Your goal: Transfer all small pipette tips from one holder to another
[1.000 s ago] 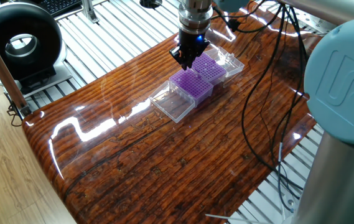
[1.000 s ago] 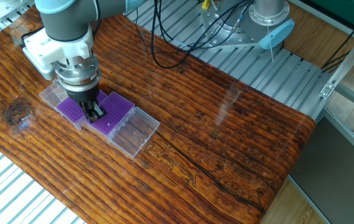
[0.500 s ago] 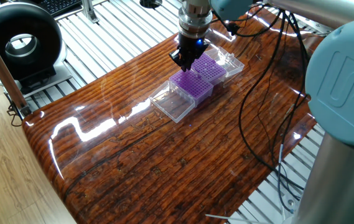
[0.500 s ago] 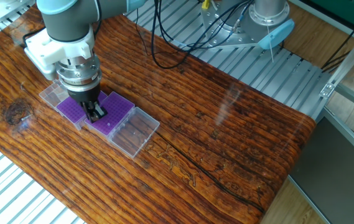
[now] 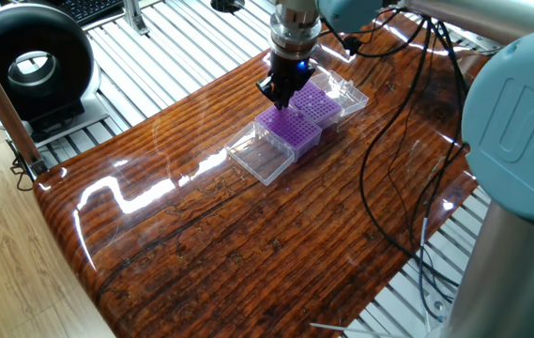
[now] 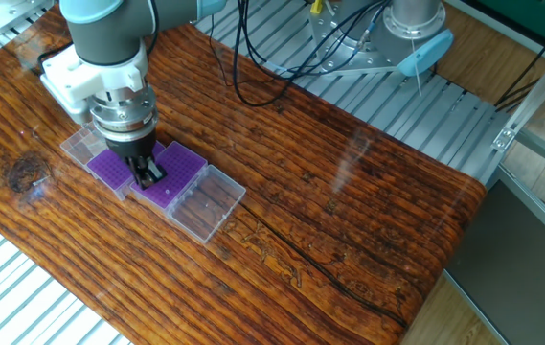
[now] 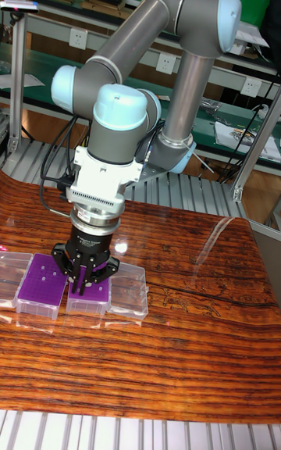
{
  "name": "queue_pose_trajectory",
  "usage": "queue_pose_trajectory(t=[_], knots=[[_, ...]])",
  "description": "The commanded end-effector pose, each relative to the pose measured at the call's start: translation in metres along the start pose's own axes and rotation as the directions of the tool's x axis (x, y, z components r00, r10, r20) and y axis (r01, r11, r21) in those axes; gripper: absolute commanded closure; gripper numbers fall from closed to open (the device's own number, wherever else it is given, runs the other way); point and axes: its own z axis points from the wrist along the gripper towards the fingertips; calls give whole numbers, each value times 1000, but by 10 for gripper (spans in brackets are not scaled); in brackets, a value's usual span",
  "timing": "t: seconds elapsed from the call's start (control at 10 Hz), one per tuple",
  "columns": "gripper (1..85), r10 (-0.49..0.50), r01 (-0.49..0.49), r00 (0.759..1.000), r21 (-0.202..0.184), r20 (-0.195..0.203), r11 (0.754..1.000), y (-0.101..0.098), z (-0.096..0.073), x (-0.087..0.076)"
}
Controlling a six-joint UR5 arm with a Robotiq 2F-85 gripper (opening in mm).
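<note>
A UR5 arm's end effector (image 7: 80, 284) points down over a purple grid rack (image 7: 89, 294) on the wooden surface (image 7: 156, 356), a second rack (image 7: 41, 286) just beside it.

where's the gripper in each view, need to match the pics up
One fixed view: gripper at top centre, over the two purple racks.
The other fixed view: gripper at left, tips just above the racks.
Tall fixed view: gripper left of centre, low over the racks.
Shared landmark: the pair of purple racks with clear lids folded open, directly under the gripper in every view.
</note>
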Motion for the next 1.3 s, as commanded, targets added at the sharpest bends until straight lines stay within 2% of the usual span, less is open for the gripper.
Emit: queue_pose_trajectory(t=[0.0, 0.3, 0.4, 0.7, 0.8, 1.2], knots=[[720, 12, -12, 1000, 0, 2, 1000, -3, -1, 2], [780, 29, -29, 1000, 14, 2, 999, -6, -5, 2], [840, 49, -49, 999, 24, 14, 998, -4, -3, -4], [843, 54, -55, 998, 38, 22, 998, -7, -5, -7], [843, 60, -61, 998, 49, 26, 997, -9, -8, -8], [843, 85, -87, 996, 55, 29, 995, -8, -19, -11]])
